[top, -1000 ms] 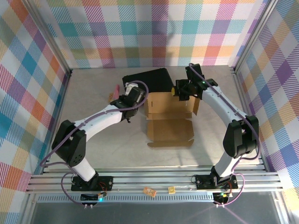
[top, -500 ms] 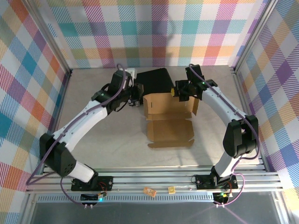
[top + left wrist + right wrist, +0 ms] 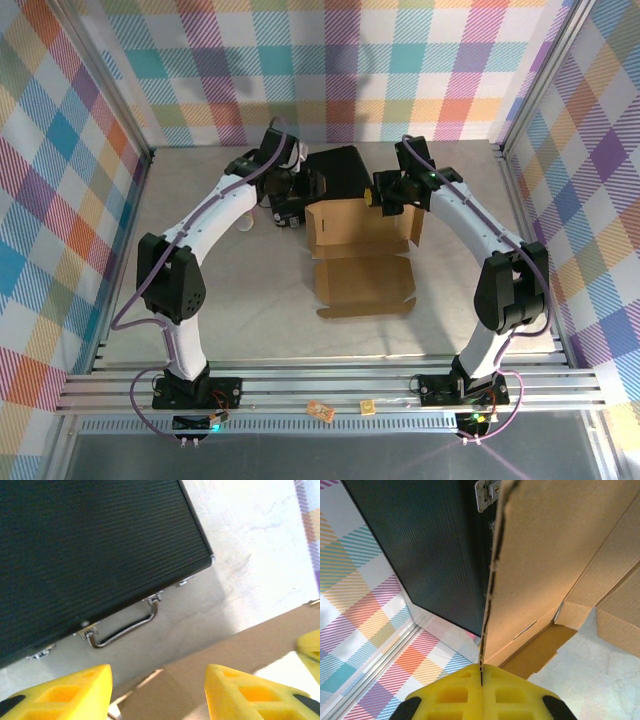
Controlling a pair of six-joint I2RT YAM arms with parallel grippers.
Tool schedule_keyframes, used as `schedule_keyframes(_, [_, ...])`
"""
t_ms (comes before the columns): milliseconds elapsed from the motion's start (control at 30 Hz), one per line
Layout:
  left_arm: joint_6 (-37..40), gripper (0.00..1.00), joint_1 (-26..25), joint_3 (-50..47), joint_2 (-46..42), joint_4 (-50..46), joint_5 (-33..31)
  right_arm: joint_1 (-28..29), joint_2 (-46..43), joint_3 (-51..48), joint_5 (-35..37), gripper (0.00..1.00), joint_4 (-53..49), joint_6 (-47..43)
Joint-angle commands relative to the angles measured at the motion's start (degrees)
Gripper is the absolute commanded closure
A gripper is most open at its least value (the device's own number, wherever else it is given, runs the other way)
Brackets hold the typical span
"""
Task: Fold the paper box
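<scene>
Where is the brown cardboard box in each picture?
Top external: paper box in the middle, just below the black case.
Left wrist: paper box at bottom right, below the black case.
Right wrist: paper box on the right half, right of the black case.
Shared landmark: the black case.

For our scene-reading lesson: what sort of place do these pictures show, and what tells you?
Probably a robot test cell: plaid fabric walls enclose the table, and the left arm and right arm are bolted to aluminium rails at its near edge.
</scene>
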Motion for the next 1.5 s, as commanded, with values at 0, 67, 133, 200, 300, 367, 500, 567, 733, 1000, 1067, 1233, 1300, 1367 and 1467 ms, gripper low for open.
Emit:
schedule_keyframes(0, [-12.31, 0.48, 0.56, 2.89, -2.68, -6.56, 2.55, -0.3, 0.95, 1.59, -1.05, 1.0, -0.28, -0.16])
schedule_keyframes(67, [-15.64, 0.48, 0.77, 3.61, -2.75, -8.55, 3.4, -0.38, 1.14, 1.37, -1.36, 1.0, 0.23, -0.16])
schedule_keyframes(133, [-17.53, 0.47, 0.76, 5.29, -1.66, -11.11, 5.11, -0.3, 1.32, 1.24, -1.45, 1.0, 0.55, -0.09])
schedule_keyframes(200, [-18.23, 0.48, 0.75, 8.03, 0.19, -15.72, 4.85, -0.31, 1.39, 1.15, -1.54, 1.0, 0.85, 0.15])
schedule_keyframes(300, [-17.31, 0.49, 0.91, 9.97, 1.64, -18.16, 2.7, -0.3, 1.61, 1.35, -1.69, 1.0, 1.08, 0.18])
schedule_keyframes(367, [-17.75, 0.48, 1.02, 9.77, 2.34, -15.62, 3.59, -0.3, 1.63, 1.33, -1.89, 1.0, 1.16, 0.17])
schedule_keyframes(500, [-19.12, 0.48, 0.61, 12.19, 5.56, -14.6, 6.65, -0.31, 1.33, 0.7, -1.98, 1.0, 1.75, 0.47])
schedule_keyframes(567, [-19.44, 0.47, 0.06, 12.56, 6.51, -14.97, 7.08, -0.32, 1.23, 0.17, -2.07, 1.0, 2.16, 0.85])
schedule_keyframes(733, [-20.92, 0.48, -0.39, 10.76, 6.35, -12.81, 8.22, -0.3, 1.13, 0.11, -2.07, 1.0, 2.48, 0.83])
schedule_keyframes(1000, [-25.62, 0.5, -1.77, 10.56, 5.05, -11.58, 8.8, -0.3, 1.42, -0.23, -2.15, 1.0, 3.22, 0.95])
schedule_keyframes(1067, [-28.38, 0.5, -2.08, 8.77, 3.91, -10.7, 8.8, -0.31, 1.37, -0.35, -2.07, 1.0, 3.4, 0.92])
schedule_keyframes(1233, [-35.72, 0.52, -2.41, 3.33, 0.66, -5.62, 7.65, -0.35, 1.29, -1.02, -2.41, 1.0, 4.65, 1.22])
schedule_keyframes(1300, [-37.31, 0.52, -2.41, 2.67, 0.27, -4.59, 6.89, -0.33, 1.24, -1.22, -2.64, 1.0, 5.03, 1.25])
schedule_keyframes(1367, [-39.74, 0.52, -2.33, 1.45, -0.1, -2.33, 6.11, -0.3, 1.13, -1.41, -2.9, 1.0, 5.48, 1.16])
schedule_keyframes(1467, [-44.15, 0.51, -2.22, -0.13, 0.14, 1.23, 5.39, -0.3, 0.8, -1.99, -3.27, 1.0, 6.39, 0.94])
